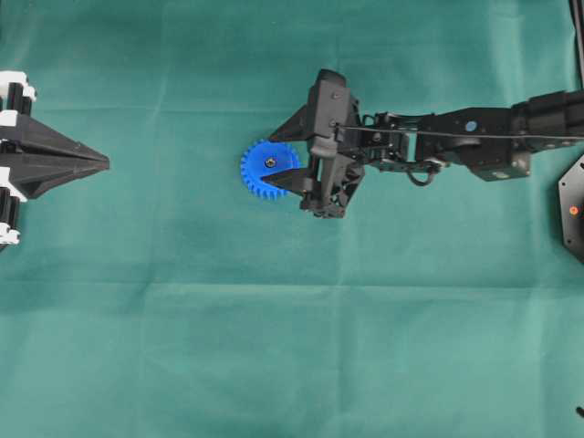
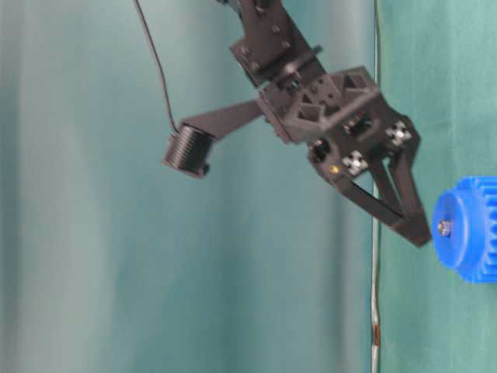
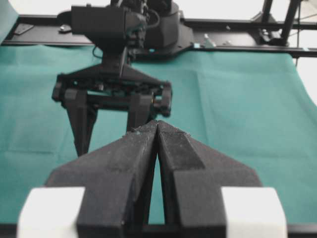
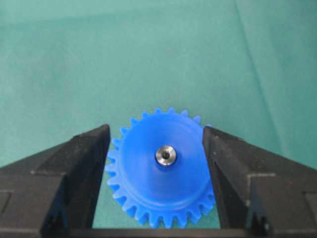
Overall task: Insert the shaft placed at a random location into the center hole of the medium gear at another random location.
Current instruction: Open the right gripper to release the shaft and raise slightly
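With the shaft (image 4: pixel 165 155) seated in the center hole of the medium gear (image 4: pixel 148 183) at frame centre, the right gripper (image 4: pixel 156 148), spread wide and empty, is best lifted straight up so neither is nudged; the left gripper (image 3: pixel 157 130) is seen pressed closed, empty.

The medium gear (image 1: pixel 265 169) lies flat on the tabletop (image 1: pixel 274 347), near the middle. The shaft (image 4: pixel 165 155) stands in the center hole, at the hub. The right gripper (image 4: pixel 156 144) is above the gear, one finger on each side. The left gripper (image 1: pixel 102 163) rests far left, well apart from the gear.
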Robot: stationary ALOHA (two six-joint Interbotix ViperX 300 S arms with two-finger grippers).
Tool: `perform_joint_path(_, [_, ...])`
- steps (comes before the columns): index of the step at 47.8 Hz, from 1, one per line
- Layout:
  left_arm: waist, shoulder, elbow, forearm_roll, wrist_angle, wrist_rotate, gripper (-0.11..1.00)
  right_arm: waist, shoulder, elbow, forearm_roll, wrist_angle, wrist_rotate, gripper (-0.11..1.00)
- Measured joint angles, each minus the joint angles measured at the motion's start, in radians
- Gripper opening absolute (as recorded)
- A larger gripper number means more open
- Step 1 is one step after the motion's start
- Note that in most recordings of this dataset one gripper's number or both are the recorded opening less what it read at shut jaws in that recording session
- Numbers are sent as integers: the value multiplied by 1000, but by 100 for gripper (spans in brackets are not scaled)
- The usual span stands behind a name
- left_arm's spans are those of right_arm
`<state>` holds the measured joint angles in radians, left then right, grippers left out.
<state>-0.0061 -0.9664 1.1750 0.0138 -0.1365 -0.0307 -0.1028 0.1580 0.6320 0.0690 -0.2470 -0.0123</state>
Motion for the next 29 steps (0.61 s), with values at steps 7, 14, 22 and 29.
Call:
perform_joint_path(7, [0, 0, 0, -2, 0, 2, 0, 0, -43, 25, 0, 9, 0, 73])
perform_joint_path(14, [0, 0, 0, 0, 0, 0, 0, -2, -81, 44, -2, 35, 0, 73])
perform_joint_path(22, [2, 0, 2, 0, 0, 0, 0, 0, -118, 72, -2, 54, 0, 73])
perform_joint_path(29, [2, 0, 0, -2, 0, 2, 0, 0, -144, 98, 0, 57, 0, 73])
